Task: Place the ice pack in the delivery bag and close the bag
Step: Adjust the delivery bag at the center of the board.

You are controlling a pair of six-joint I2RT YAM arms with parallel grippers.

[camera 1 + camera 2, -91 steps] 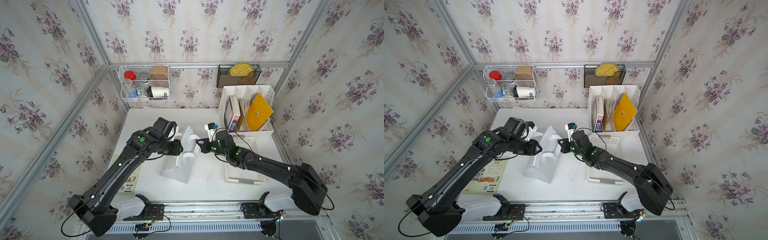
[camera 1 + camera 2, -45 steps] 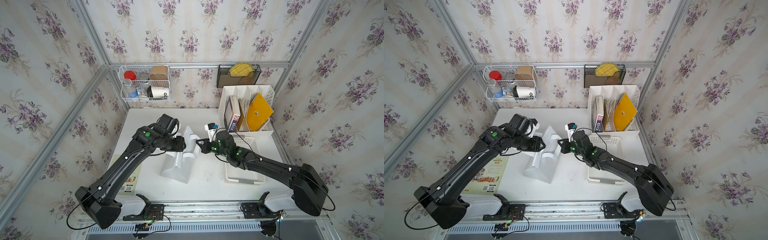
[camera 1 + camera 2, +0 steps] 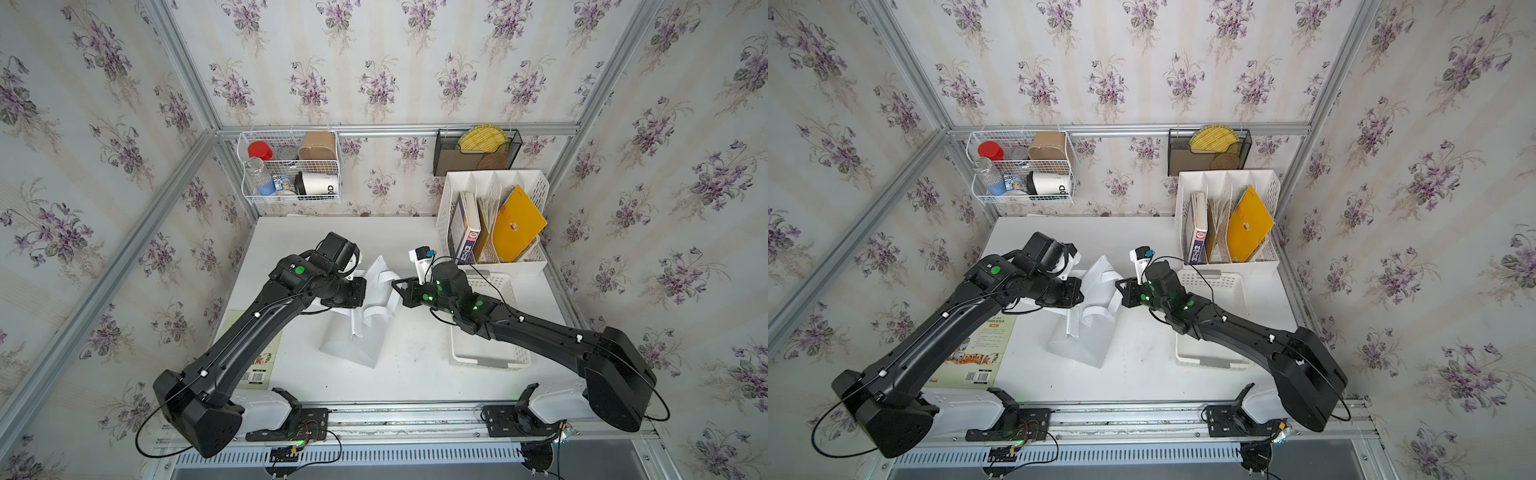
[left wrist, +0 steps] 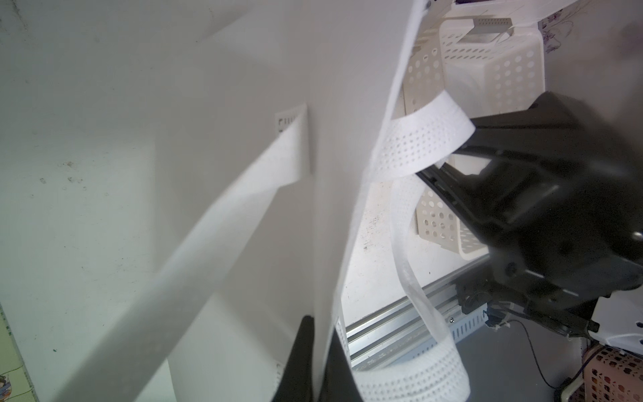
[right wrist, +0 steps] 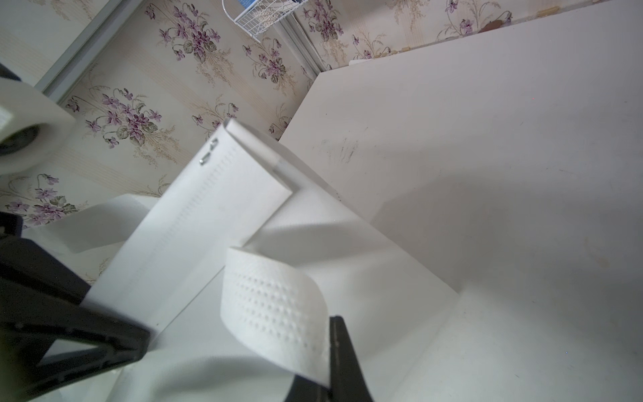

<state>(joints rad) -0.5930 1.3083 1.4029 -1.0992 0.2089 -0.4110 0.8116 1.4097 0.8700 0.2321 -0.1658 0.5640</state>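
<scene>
Centrally, white delivery bag [image 3: 354, 347], perhaps half-collapsed, perforated strap handles [image 4: 426, 139] loose.

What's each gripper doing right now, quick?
Left gripper: closed, pinching a wall of the delivery bag.
Right gripper: closed on one strap handle of the delivery bag.

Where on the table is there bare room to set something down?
Bare: the back strip between the wall and the bag; the front patch between bag, tray and rail. Crowded: the middle, where the left tool and right tool grip the bag; the book fills the left edge, tray and file rack the right.
</scene>
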